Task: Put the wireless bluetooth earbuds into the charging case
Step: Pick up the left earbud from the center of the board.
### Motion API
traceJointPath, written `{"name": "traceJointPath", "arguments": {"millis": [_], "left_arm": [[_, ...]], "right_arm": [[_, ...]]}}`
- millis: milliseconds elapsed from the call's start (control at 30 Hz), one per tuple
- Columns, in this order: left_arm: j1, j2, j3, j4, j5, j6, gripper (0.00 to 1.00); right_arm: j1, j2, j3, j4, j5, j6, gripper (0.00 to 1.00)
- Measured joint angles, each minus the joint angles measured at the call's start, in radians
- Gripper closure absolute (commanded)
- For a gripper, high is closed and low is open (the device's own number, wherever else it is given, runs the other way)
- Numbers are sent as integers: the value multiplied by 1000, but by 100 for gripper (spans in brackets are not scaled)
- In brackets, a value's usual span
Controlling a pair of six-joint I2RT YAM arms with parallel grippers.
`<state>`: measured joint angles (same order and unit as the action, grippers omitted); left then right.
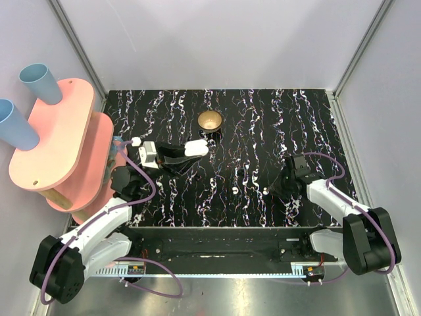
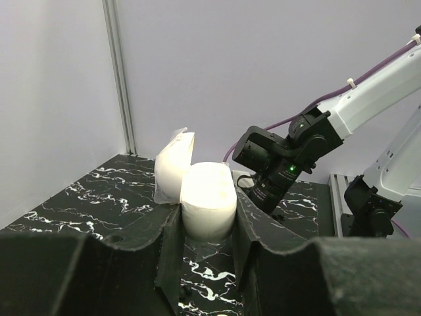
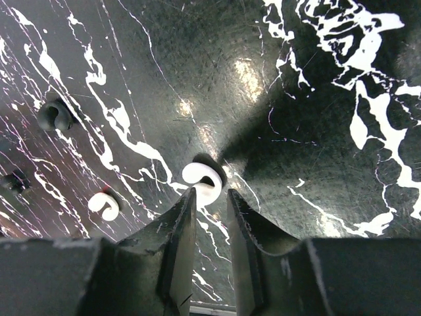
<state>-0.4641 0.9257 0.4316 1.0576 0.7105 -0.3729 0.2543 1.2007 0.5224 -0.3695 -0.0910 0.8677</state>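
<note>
Lying on the black marbled worktop (image 1: pixel 283 118), two small white earbuds (image 3: pixel 200 181) are seen at lower centre of the top view, and one charging case (image 2: pixel 207 197) is held above it, near the centre. The left pincer (image 2: pixel 208 217), reached forward, is clamped on the glossy case, whose lid is raised. The right pincer (image 3: pixel 210 197), angled down, is narrowly spread, its tips just at one of the earbuds.

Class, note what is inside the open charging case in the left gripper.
Nothing shows inside: the charging case presents only its outer wall and raised lid, hiding its wells. Both earbuds lie on the tabletop.
</note>
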Motion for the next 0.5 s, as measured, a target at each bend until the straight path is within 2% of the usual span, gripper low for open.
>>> {"name": "traceJointPath", "arguments": {"millis": [500], "left_arm": [[0, 11, 0, -16, 0, 0, 100]], "right_arm": [[0, 2, -22, 26, -8, -10, 72]]}}
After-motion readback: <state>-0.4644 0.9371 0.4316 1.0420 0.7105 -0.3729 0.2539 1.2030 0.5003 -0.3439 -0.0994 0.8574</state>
